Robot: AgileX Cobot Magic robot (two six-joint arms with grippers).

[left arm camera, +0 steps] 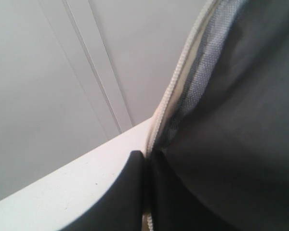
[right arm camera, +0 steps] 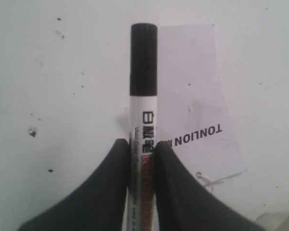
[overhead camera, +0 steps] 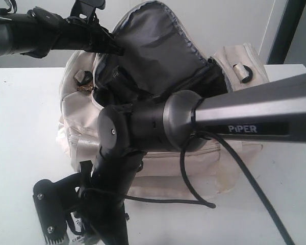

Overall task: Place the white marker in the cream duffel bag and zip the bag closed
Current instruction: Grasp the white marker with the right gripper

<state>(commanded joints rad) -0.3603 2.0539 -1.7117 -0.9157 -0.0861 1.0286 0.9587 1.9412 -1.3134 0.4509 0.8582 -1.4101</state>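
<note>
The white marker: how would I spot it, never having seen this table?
On the white table, near the cream duffel bag, find the right tool. Between its two black fingers lies the white marker, a slim white pen with a black cap and printed text on its barrel. Unlike the flat paper tag printed TONLION next to it, it is a round stick.

The grey link of the right arm (overhead camera: pixel 255 109) carries the brand "PiPER" in pale letters on a dark strip. A white paper tag (right arm camera: pixel 197 96) is printed "TONLION" in black capitals. The white marker (right arm camera: pixel 143 122) bears bold black Chinese characters on its barrel; the finer print below them is too small to read.
</note>
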